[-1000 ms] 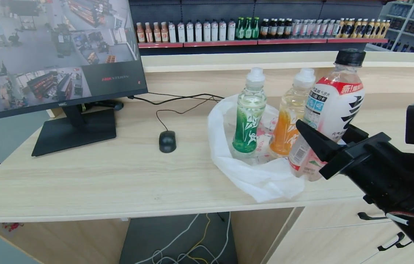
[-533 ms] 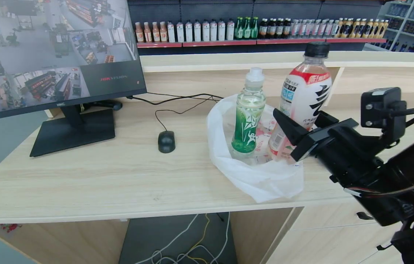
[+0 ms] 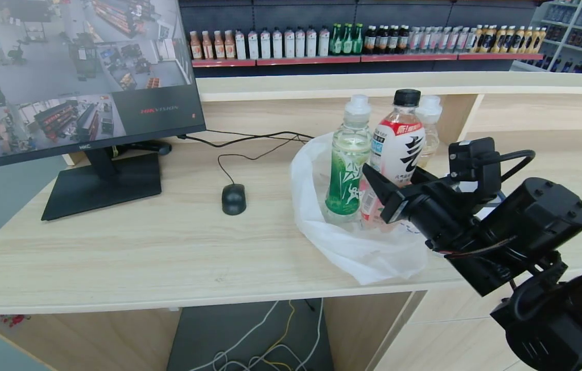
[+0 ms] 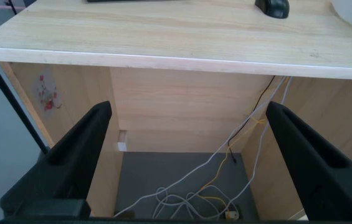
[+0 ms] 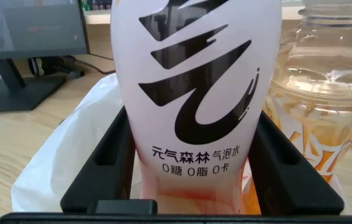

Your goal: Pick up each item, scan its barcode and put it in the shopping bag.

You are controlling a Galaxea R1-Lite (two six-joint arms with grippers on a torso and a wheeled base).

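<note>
Your right gripper (image 3: 396,181) is clamped on the white-label bottle (image 3: 399,149), one finger on each side of its lower body, below the big black mark (the right wrist view has the fingers (image 5: 101,165) flat against the label). Holding it that low keeps the bottle upright, black cap on top, and leaves the base free to go down first.

The bottle stands over the shopping bag (image 3: 342,242), which lies slumped near the counter's (image 3: 167,247) front edge, toward its right end. It is just beside the green bottle (image 3: 348,170) on one side, with the orange bottle (image 3: 429,129) close behind it. Both stand upright inside the bag, so the gap between them looks like the intended slot.

You cannot tell whether the base is resting on the bag's floor or hanging just above it. I would judge this the placing step, with release to come once the bottle is seated.

Your left gripper (image 4: 188,112) is spread wide with nothing in it, parked in front of the counter's front edge, out of the way.
</note>
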